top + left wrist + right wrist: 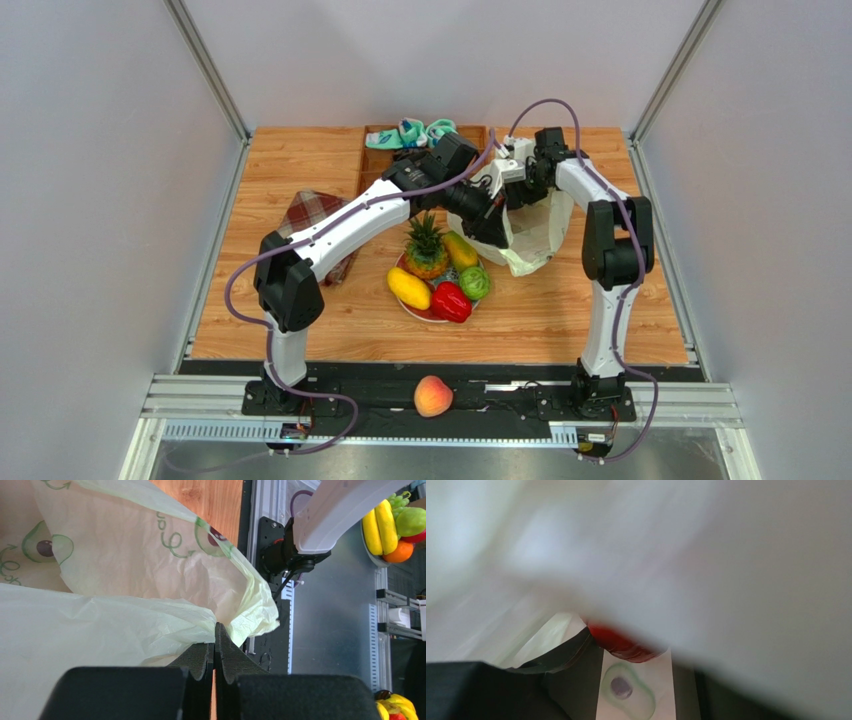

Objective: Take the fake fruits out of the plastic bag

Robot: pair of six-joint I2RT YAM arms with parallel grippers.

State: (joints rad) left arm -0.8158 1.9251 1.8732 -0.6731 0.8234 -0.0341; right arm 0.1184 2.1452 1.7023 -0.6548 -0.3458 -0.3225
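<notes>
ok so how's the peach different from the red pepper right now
The peach lies off the wooden table, on the black rail at the near edge; the red pepper sits on the plate. The peach lies alone; the red pepper is packed in beside the yellow mango and the green fruit. The peach is orange-pink, the red pepper solid red. Both are out of the plastic bag.

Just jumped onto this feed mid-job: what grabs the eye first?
Both arms meet at the plastic bag, right of centre on the table, the left gripper pinched shut on its edge. A plate piled with fake fruits sits mid-table, and a peach lies off the wood on the black rail between the arm bases.
</notes>
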